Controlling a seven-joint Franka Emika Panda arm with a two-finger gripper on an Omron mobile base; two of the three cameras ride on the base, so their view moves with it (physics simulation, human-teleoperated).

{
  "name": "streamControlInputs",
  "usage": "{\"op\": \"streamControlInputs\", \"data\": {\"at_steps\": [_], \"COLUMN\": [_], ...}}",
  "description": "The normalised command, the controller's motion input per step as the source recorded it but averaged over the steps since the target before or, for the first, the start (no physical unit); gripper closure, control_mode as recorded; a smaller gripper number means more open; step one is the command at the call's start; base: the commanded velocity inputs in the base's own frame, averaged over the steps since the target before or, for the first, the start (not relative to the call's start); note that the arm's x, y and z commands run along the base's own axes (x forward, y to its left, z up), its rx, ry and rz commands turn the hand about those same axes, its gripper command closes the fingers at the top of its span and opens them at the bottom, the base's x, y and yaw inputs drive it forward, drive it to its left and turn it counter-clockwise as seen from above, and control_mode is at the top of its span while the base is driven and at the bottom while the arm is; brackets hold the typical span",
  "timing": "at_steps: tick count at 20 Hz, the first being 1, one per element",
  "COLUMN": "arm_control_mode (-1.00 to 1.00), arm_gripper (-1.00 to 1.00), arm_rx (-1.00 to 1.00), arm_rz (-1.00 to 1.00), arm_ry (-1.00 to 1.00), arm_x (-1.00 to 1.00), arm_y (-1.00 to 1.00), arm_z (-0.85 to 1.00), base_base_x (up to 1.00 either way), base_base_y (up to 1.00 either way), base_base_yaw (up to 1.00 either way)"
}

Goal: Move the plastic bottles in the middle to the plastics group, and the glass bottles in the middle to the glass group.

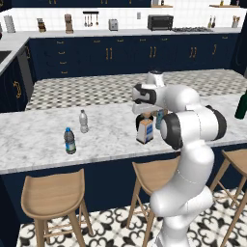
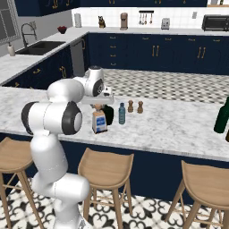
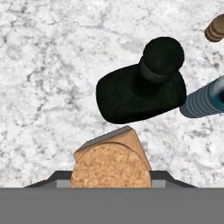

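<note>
**Hand poised over the square bottle in the middle cluster**

On the marble surface (image 1: 43, 140) the middle cluster stands tight together. The square bottle (image 1: 144, 130), with its pale label, is nearest the stools. The black bottle (image 2: 108, 114) stands just behind it, close beside or touching; which, I cannot tell. The blue bottle (image 2: 121, 113) is just beside the black one, on its right in the right base view. Two brown shakers (image 2: 135, 106) stand a little farther along, near the blue bottle but apart from it.

From the hand view, the square bottle's cork-coloured top (image 3: 111, 166) sits at the bottom centre, right under the hand. The black bottle (image 3: 142, 85) lies just beyond it, round stopper and bulbous body seen from above. The blue bottle's ribbed side (image 3: 203, 101) crowds in at the right edge, and one shaker's top (image 3: 215, 28) shows in the upper right corner.

The plastics group is well to the left in the left base view: the white-capped bottle (image 1: 84, 121) and the dark-labelled bottle (image 1: 70, 141), near each other. The green bottle (image 2: 222, 117) stands well apart at the far right end of the surface.

The gripper (image 1: 144, 115) hangs directly above the square bottle's top, very close to it. The jaws show at the bottom edge of the hand view, one on each side of the top and close to it, but I cannot tell whether they touch the bottle.

Three wooden stools (image 1: 53, 195) line the near side of the surface.
</note>
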Motion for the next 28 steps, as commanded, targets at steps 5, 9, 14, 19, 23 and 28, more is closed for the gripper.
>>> {"op": "streamControlInputs", "data": {"at_steps": [5,9,14,19,23,28], "arm_control_mode": [-1.00,-1.00,-1.00,-1.00,-1.00,-1.00], "arm_gripper": [1.00,1.00,1.00,1.00,1.00,1.00], "arm_rx": [0.03,0.01,0.01,0.00,0.01,0.00], "arm_rz": [0.00,0.00,0.00,0.00,-0.05,-0.22], "arm_ry": [0.05,0.01,-0.12,-0.05,0.01,0.00], "arm_x": [-0.40,-0.71,-0.84,-0.53,-0.21,-0.01], "arm_y": [-0.04,-0.23,-0.56,-0.68,-0.73,-0.74], "arm_z": [0.38,0.41,0.18,0.09,0.15,0.05], "base_base_x": [0.00,0.00,0.00,0.00,0.00,0.00], "base_base_y": [0.00,0.00,0.00,0.00,0.00,0.00], "base_base_yaw": [0.00,0.00,0.00,0.00,0.00,0.00]}}
